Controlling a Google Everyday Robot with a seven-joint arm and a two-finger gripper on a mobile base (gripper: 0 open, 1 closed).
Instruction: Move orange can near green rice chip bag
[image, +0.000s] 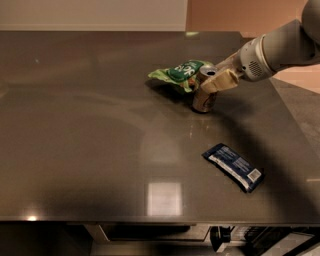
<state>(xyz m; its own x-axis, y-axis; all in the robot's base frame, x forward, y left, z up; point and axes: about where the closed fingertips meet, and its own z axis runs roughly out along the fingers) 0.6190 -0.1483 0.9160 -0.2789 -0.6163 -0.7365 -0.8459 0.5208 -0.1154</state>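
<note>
The orange can (202, 100) stands upright on the dark table (90, 125), its silver top showing, right beside the green rice chip bag (176, 75) and touching or nearly touching its right end. My gripper (214, 76) reaches in from the upper right, level with the can's top. Its tan fingers (221, 81) are spread on either side of the can's upper right part, and it is open. The can rests on the table on its own.
A flat dark blue wrapper (233, 166) lies on the table in front of and to the right of the can. The table's right edge (295, 130) runs close behind my arm (280, 47). The front edge is at the bottom of the view.
</note>
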